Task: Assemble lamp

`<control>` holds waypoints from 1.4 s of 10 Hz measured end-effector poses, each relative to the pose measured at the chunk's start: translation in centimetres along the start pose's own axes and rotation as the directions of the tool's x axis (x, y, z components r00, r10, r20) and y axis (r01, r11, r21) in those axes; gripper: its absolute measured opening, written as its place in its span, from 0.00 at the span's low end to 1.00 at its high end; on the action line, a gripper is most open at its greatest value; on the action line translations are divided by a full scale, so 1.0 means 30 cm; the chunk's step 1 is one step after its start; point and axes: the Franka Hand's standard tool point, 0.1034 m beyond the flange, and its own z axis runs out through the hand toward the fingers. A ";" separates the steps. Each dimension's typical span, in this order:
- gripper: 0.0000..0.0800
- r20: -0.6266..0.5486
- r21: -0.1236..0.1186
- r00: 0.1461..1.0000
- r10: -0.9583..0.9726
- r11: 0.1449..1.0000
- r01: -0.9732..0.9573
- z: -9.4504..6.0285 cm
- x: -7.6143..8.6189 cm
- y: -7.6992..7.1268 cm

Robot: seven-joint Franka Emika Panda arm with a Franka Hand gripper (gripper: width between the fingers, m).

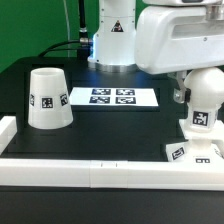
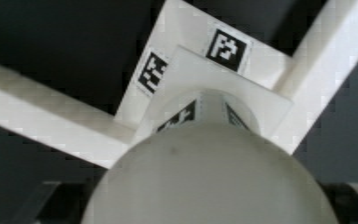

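Exterior view: a black counter with a white rail along its front and a green backdrop behind. My arm bends low over the bulb, which stands on the base at the exterior view's right. The shade sits well apart. My claw straddles the bulb; it is clamped.

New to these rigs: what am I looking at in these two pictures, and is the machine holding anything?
It is a white robot arm with a two-finger pincer. One camera stands off the arm; the other sits on its wrist. On the black table are a cup-like shade, a flat marker board, and a bulb standing at the square base. The pincer is at the bulb, whose round top fills the wrist view; it grips the bulb.
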 end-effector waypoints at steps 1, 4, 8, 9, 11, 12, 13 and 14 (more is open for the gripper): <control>0.72 0.000 0.002 0.995 0.103 0.995 -0.103 0.001 0.000 -0.001; 0.72 0.001 0.002 0.956 0.292 0.956 -0.292 0.001 -0.001 0.001; 0.72 0.005 0.009 0.859 0.513 0.858 -0.513 0.002 -0.002 0.002; 0.72 0.015 0.021 0.794 0.608 0.794 -0.608 0.004 -0.005 0.001; 0.72 0.037 0.031 0.655 0.755 0.654 -0.756 0.012 -0.013 -0.010; 0.72 0.052 0.034 0.573 0.818 0.572 -0.819 0.019 -0.016 -0.021; 0.72 0.075 0.041 0.465 0.882 0.463 -0.885 0.023 -0.016 -0.032; 0.72 0.082 0.037 0.379 0.922 0.377 -0.926 0.022 -0.014 -0.035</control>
